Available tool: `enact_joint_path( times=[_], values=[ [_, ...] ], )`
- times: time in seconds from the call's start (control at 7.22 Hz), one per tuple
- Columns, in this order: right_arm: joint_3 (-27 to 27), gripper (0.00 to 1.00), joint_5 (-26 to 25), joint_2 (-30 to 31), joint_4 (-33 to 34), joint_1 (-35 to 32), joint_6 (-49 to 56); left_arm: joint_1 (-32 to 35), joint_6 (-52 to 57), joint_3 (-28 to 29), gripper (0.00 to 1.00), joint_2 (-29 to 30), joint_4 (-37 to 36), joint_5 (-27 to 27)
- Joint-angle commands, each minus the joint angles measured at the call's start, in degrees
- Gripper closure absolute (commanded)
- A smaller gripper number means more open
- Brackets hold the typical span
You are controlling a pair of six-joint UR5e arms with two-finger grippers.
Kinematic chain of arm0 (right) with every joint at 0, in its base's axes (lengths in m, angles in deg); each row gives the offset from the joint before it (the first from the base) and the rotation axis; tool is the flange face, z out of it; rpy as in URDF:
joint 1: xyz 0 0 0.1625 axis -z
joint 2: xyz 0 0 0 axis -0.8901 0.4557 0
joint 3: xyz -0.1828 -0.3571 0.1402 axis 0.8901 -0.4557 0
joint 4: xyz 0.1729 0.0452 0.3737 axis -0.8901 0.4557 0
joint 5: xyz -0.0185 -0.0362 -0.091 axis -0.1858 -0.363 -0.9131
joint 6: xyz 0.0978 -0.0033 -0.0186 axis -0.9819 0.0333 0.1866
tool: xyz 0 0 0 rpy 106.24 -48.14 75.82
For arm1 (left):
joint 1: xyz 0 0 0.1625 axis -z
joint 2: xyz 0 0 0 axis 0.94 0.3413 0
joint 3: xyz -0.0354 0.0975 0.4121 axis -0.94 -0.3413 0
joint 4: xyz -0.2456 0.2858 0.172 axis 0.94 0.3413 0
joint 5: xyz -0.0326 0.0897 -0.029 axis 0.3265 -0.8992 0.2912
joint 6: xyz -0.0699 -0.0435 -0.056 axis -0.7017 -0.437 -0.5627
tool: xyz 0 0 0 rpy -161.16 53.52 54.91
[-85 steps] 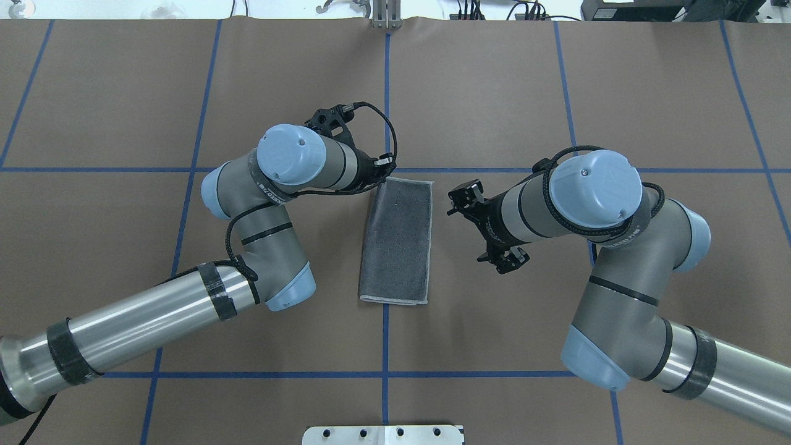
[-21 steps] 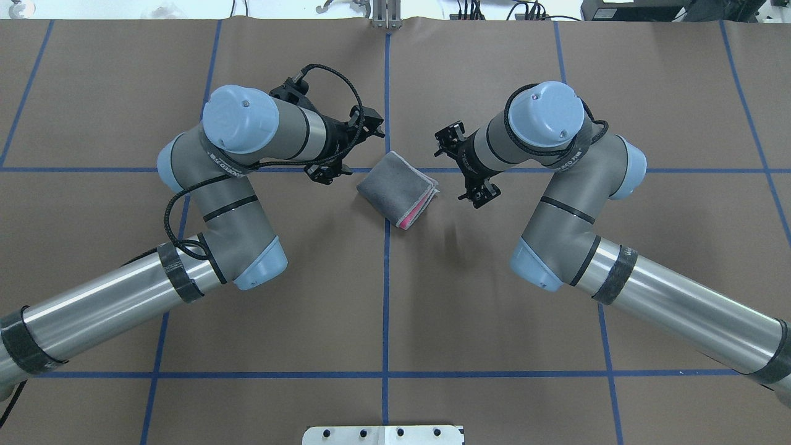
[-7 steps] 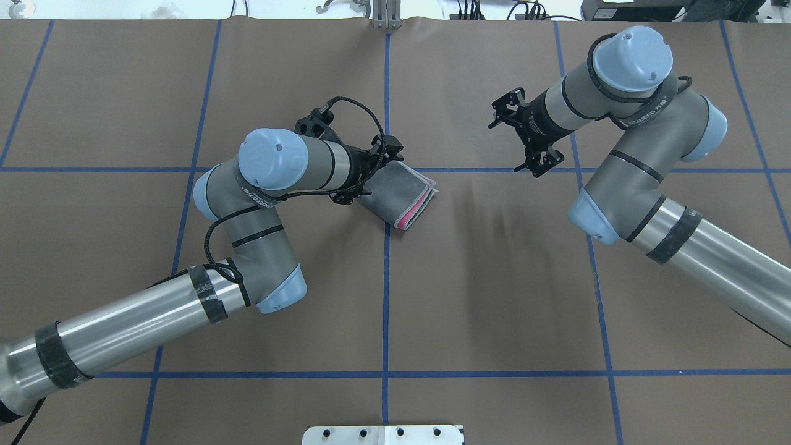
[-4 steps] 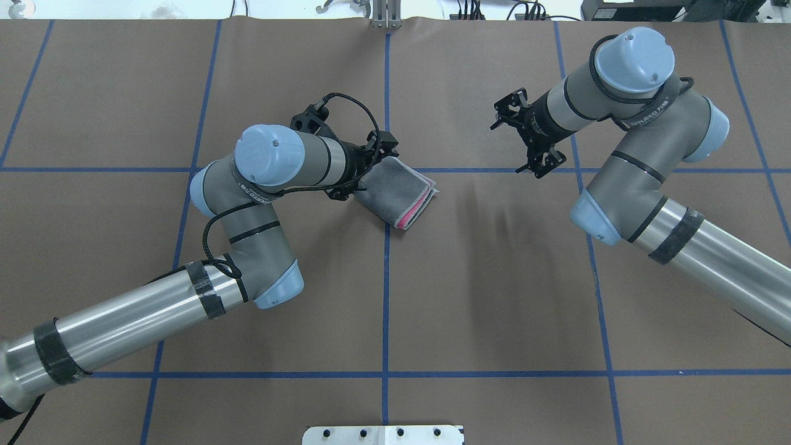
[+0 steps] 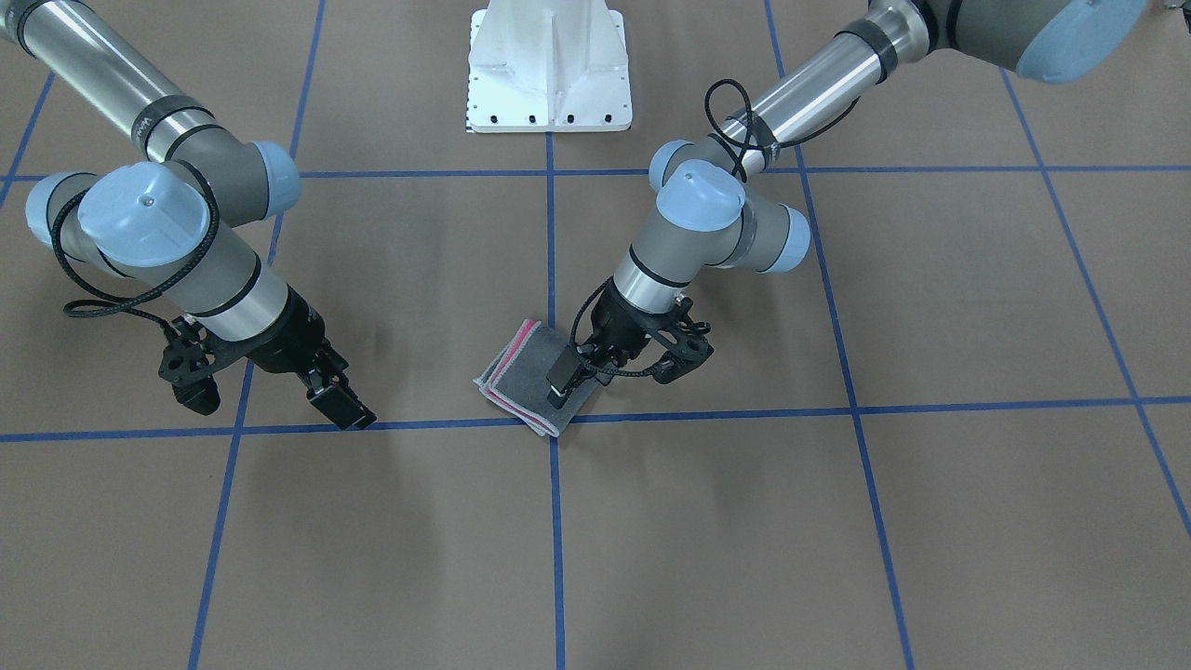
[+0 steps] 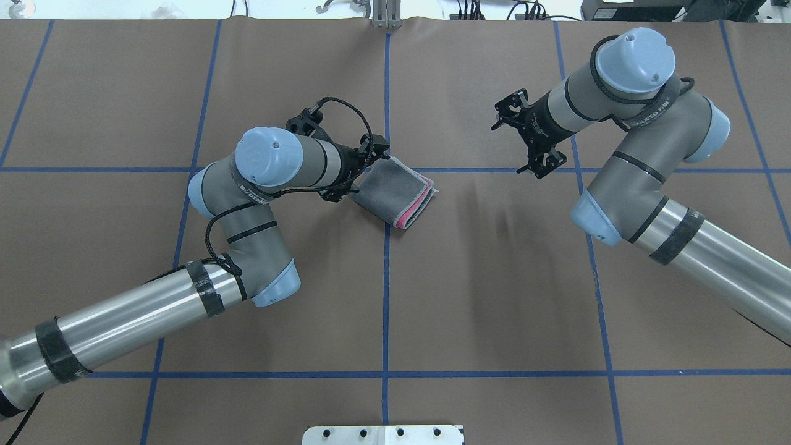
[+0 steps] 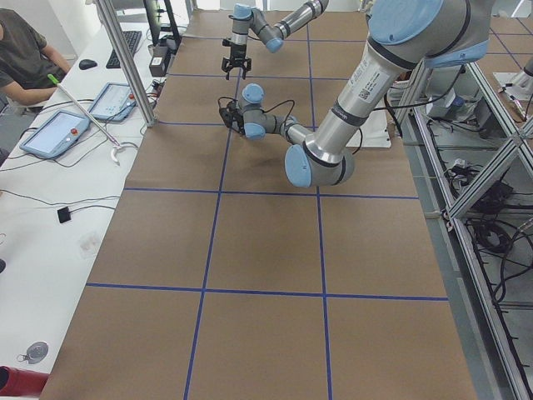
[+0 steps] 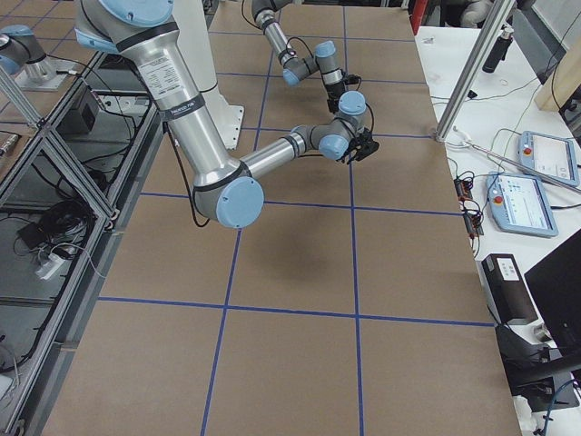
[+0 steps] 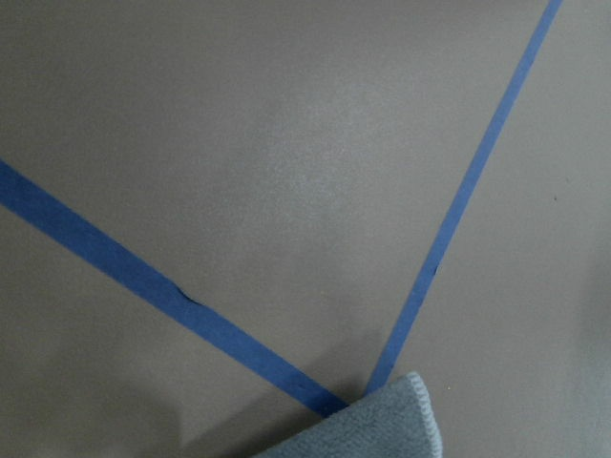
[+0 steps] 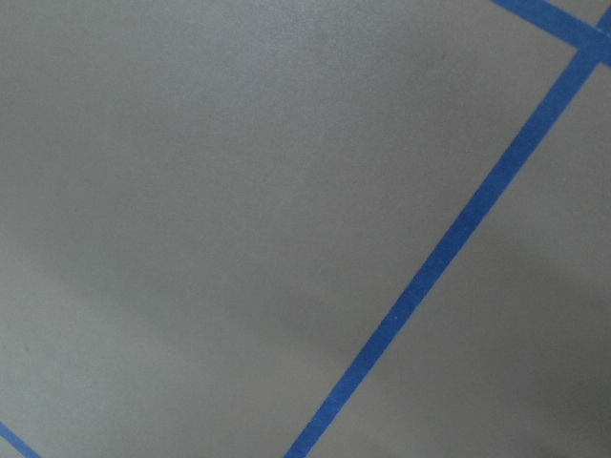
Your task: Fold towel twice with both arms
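The towel lies flat near the table's middle, folded into a small square, dark grey face up, with pink layers showing along one edge. My left gripper is open at the towel's left edge. In the front-facing view one of its fingers is over the towel and the other is beside it on the table, with the left gripper holding nothing. A towel corner shows in the left wrist view. My right gripper is open and empty, well to the right of the towel.
Blue tape lines divide the brown table cover into squares. The white pedestal base stands at the robot's edge. An operator sits by a side bench with tablets. The right wrist view shows only table and tape.
The towel went from a long single fold to a small square. The right arm drew away to the right. In the last second the left gripper shifted slightly left; the towel stayed put.
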Motion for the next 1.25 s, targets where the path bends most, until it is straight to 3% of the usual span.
enact_joint_path(
  times=[0.0, 0.55, 1.11],
  values=[
    [0.0, 0.0, -0.1, 0.0, 0.0, 0.0, 0.0, 0.9, 0.1, -0.7, 0.0, 0.3, 0.0, 0.3],
    [0.1, 0.0, 2.7, 1.3, -0.2, -2.5, 1.9, 0.5, -1.0, -1.4, 0.0, 1.8, -0.3, 0.3],
    [0.1, 0.0, 4.2, 2.1, -0.2, -3.8, 3.2, -4.6, -5.1, -2.9, 0.0, 1.9, -0.5, -1.6]
  ],
)
